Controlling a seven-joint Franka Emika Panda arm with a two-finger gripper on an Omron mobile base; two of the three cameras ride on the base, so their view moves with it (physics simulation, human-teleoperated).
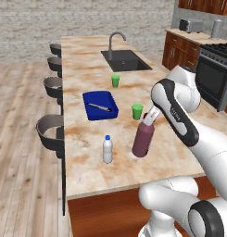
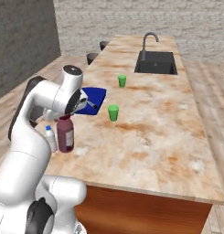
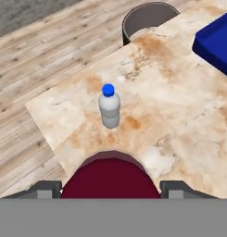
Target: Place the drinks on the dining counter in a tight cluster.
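The long marbled worktop (image 1: 87,78) carries everything, with its dark sink (image 1: 125,60) at the far end and a blue tray (image 1: 100,104) mid-way. Near the front edge stands the maroon juice bottle (image 1: 143,139), upright, with the claw (image 1: 151,116) open just over its top. It looks rigid, smooth and fairly heavy, so a hold high on the neck may let it swing; lower would be steadier. Just beside it stands the small water bottle (image 1: 107,149), light and easily toppled. Two green cups (image 1: 137,111) stand beyond.
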